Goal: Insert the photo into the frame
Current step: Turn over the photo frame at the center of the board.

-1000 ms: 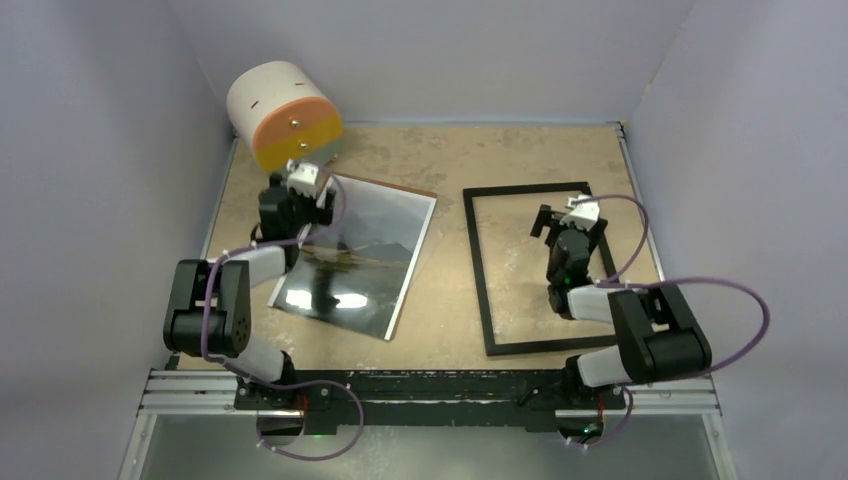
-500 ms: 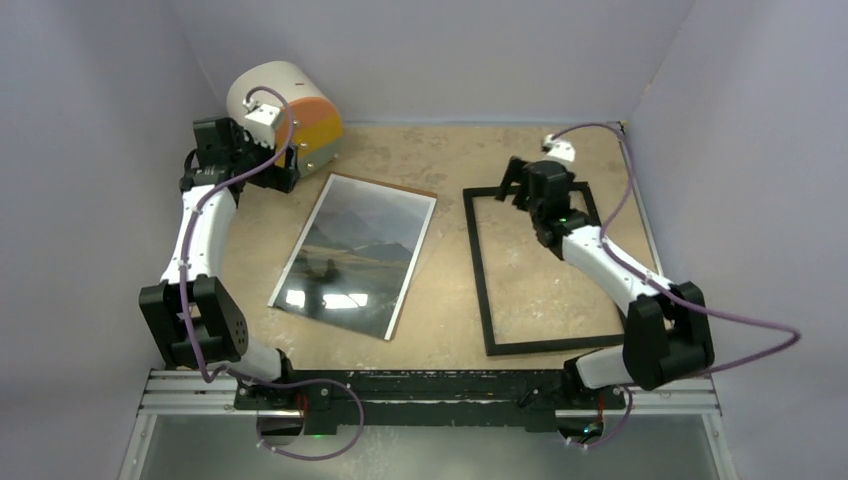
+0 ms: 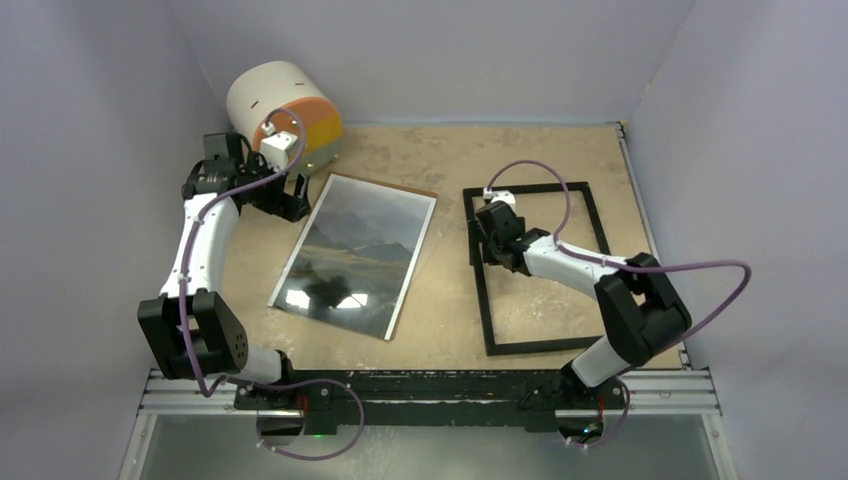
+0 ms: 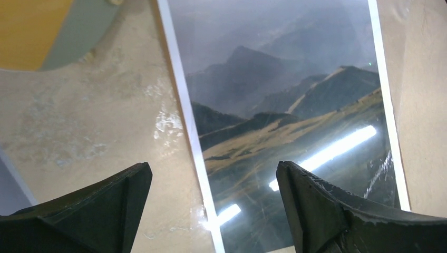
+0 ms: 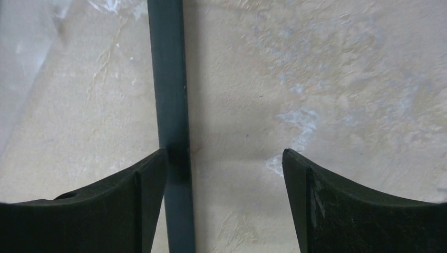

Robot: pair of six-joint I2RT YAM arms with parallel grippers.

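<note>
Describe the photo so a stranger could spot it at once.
Start at the sandy tabletop and find the white-and-orange drum in its far left corner. Just right of it and nearer lies the photo, tilted. Unlike the black frame to its right, it is a glossy grey mountain landscape with a white border.

The sandy, mottled worktop (image 3: pixel 440 160) carried three things: a white-and-orange drum (image 3: pixel 283 113) in its far left corner, the photo (image 3: pixel 360 255) flat (picture side up) on its left half, and the frame (image 3: pixel 540 345) flat on its right half.

glossy photo (image 4: pixel 295 132), matt black frame (image 5: pixel 168 79)
</note>
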